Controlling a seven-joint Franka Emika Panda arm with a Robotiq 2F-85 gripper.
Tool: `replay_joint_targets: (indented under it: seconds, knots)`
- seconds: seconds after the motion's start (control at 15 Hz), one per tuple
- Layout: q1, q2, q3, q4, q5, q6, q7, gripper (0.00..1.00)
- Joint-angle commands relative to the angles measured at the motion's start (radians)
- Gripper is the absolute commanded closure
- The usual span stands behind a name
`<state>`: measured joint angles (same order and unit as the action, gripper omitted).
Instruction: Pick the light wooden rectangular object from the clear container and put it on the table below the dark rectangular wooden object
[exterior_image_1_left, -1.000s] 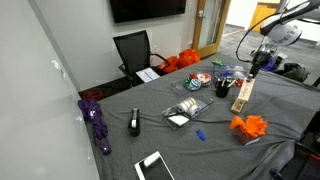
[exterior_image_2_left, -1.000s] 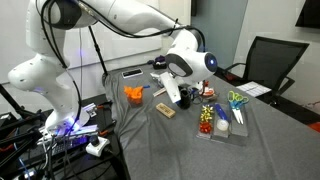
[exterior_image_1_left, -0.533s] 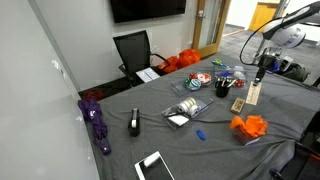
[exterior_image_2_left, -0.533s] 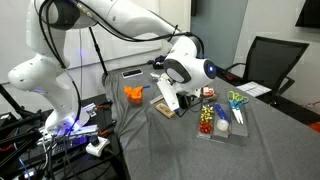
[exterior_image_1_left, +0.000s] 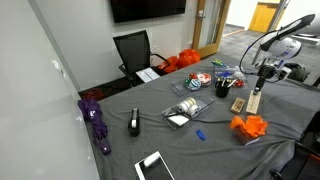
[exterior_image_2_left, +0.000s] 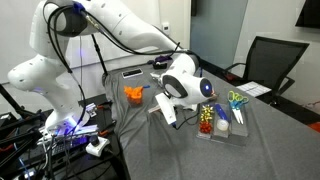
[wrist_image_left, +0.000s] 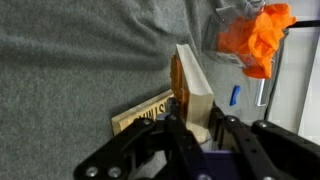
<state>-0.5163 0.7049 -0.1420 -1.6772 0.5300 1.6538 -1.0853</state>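
One pale tan, flat, elongated wooden block (wrist_image_left: 192, 95) is clenched between the fingers (wrist_image_left: 181, 137) of my Robotiq gripper (wrist_image_left: 203, 133); in the wrist view it stands on edge, projecting away from the jaws above the dark grey cloth-covered table (wrist_image_left: 80, 60). In an exterior view the block (exterior_image_2_left: 165, 108) hangs tilted beneath the gripper (exterior_image_2_left: 178, 93), with its lower end close to the table (exterior_image_2_left: 170, 150); I cannot tell whether it touches. A small pale tan rectangular wooden block (wrist_image_left: 142, 112) with dark lettering lies flat on the cloth just beside the held block's base. A crumpled orange object (wrist_image_left: 258, 38) sits near the block's far end, with a small blue item (wrist_image_left: 234, 95) beside it. In an exterior view the shallow transparent plastic tray (exterior_image_1_left: 187, 108) rests well apart from the gripper (exterior_image_1_left: 259, 87).
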Motion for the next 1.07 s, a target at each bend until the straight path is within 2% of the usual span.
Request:
replay_joint_targets:
  seconds: [0.0, 0.27, 0.33, 0.4, 0.53, 0.87, 1.0]
  knots:
    - [-0.033, 0.021, 0.024, -0.01, 0.051, 0.007, -0.02, 0.93]
    - [-0.038, 0.035, 0.02, -0.005, 0.076, 0.004, -0.038, 0.93]
    - [-0.036, 0.034, 0.018, -0.005, 0.073, 0.007, -0.043, 0.8]
    - [-0.035, 0.032, 0.015, -0.006, 0.067, 0.011, -0.047, 0.45]
    - [-0.033, 0.029, 0.013, -0.007, 0.062, 0.013, -0.052, 0.45]
    - [-0.029, 0.024, 0.009, -0.004, 0.051, 0.015, -0.053, 0.09]
    - [-0.025, 0.021, 0.006, -0.002, 0.038, 0.02, -0.055, 0.0]
